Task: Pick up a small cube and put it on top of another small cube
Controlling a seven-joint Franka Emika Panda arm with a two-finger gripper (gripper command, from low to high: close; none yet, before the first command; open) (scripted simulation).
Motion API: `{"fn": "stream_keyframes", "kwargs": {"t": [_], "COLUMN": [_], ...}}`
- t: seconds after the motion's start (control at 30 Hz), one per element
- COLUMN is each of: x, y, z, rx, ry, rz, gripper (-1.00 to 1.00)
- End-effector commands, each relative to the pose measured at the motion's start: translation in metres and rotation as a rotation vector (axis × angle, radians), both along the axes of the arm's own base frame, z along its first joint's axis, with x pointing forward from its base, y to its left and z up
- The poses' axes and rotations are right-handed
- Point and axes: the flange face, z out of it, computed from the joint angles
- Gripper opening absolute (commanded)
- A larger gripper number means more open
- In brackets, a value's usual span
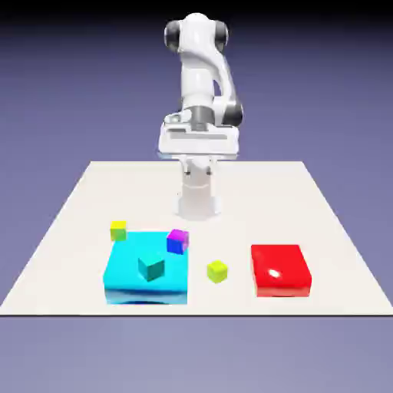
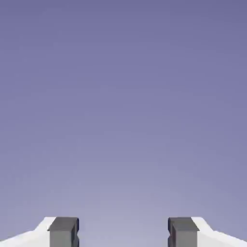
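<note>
Two small lime-yellow cubes lie on the white table: one [image 1: 118, 229] by the cyan block's far left corner, the other [image 1: 217, 270] between the cyan and red blocks. A small purple cube [image 1: 177, 240] shows at the cyan block's far right corner, seemingly resting on it. My gripper [image 1: 198, 146] hangs high over the table's far side, well away from all the cubes. In the hand view the gripper [image 2: 123, 234] is open, its grey fingertips [image 2: 63, 231] wide apart with only the backdrop between them.
A flat cyan block [image 1: 123, 269] lies at the exterior view's left with a teal cube [image 1: 151, 267] on top. A flat red block [image 1: 281, 269] lies at the right. The robot's base [image 1: 198, 201] stands behind the cubes.
</note>
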Motion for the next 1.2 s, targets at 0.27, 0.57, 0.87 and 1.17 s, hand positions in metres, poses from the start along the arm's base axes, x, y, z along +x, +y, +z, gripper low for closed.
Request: {"fn": "stream_keyframes", "kwargs": {"t": [0.27, 0.57, 0.87, 1.17], "x": [-0.002, -0.002, -0.002, -0.008], "y": [0.043, 0.08, 0.108, 0.124], "z": [-0.007, -0.038, -0.09, -0.158], "rx": [0.024, 0.044, 0.06, 0.074], "ry": [-0.013, -0.01, 0.008, 0.041], "rz": [-0.144, -0.292, -0.447, -0.613], "gripper": [0.0, 0.0, 0.0, 0.0]}}
